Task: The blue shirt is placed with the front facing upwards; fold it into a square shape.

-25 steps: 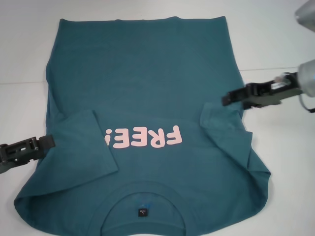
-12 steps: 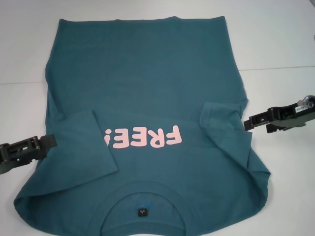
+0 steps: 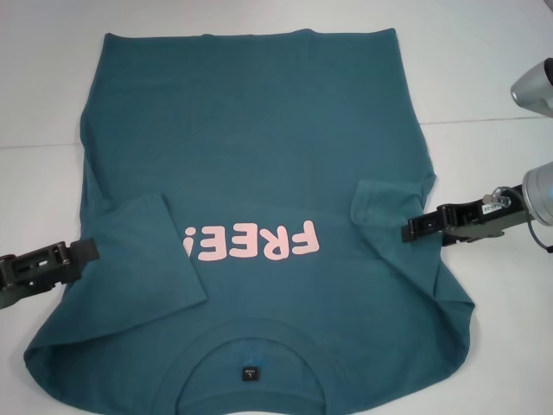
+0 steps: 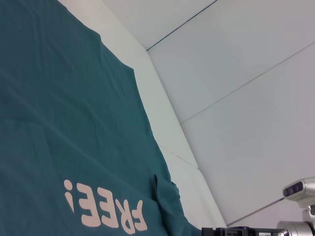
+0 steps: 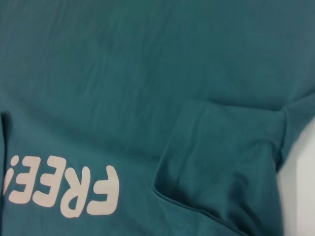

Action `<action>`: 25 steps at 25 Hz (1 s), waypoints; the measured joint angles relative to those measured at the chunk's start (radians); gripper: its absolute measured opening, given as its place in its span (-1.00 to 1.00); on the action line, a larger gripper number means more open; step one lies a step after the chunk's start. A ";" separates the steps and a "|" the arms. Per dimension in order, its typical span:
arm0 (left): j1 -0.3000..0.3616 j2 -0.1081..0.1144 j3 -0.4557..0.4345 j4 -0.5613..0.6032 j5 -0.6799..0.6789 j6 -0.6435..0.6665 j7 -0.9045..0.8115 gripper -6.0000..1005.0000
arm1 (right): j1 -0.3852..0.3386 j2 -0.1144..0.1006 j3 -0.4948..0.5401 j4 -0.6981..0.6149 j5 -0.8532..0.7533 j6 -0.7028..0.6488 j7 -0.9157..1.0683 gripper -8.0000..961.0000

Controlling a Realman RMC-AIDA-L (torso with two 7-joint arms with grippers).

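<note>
The blue shirt (image 3: 251,147) lies flat on the white table, face up, pink "FREE!" lettering (image 3: 251,242) across the chest and the collar tag (image 3: 250,373) nearest me. Both sleeves are folded inward: the left sleeve (image 3: 151,251) and the right sleeve (image 3: 389,203) rest on the chest. My left gripper (image 3: 86,227) hovers at the shirt's left edge beside its folded sleeve. My right gripper (image 3: 413,206) reaches in over the right edge, its tip at the folded right sleeve (image 5: 221,147). The left wrist view shows the shirt (image 4: 59,123) and the right gripper (image 4: 221,230) farther off.
The white table (image 3: 484,69) extends bare to the right and behind the shirt, with a thin seam line across it. A silver link of my right arm (image 3: 534,86) hangs at the upper right.
The right gripper dropped from higher on the shirt's right edge, swung outward, then came back in to the folded right sleeve. The left gripper has not moved. The shirt has not moved.
</note>
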 joint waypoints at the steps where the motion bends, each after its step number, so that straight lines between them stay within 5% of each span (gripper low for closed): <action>1: 0.000 0.000 0.000 0.000 0.000 0.000 0.000 0.88 | 0.003 0.002 0.000 0.001 0.000 0.002 0.001 0.71; 7: 0.000 -0.001 0.002 0.000 0.000 0.000 0.001 0.88 | 0.010 0.008 -0.004 0.001 -0.004 0.013 0.003 0.66; 13: 0.000 -0.001 0.000 0.000 0.000 0.000 0.001 0.88 | 0.010 0.008 -0.005 0.001 -0.006 0.014 0.003 0.27; 16: 0.000 0.000 0.000 0.000 0.000 0.000 0.000 0.88 | 0.010 0.007 -0.005 0.000 -0.006 0.011 0.007 -0.24; 21: 0.000 0.000 0.000 0.000 0.000 0.000 -0.001 0.88 | 0.007 0.002 0.002 -0.007 -0.001 0.001 0.018 -0.71; 25: 0.000 0.000 0.000 0.000 0.000 -0.002 -0.001 0.88 | 0.006 0.001 0.007 -0.010 0.014 -0.020 0.018 -0.80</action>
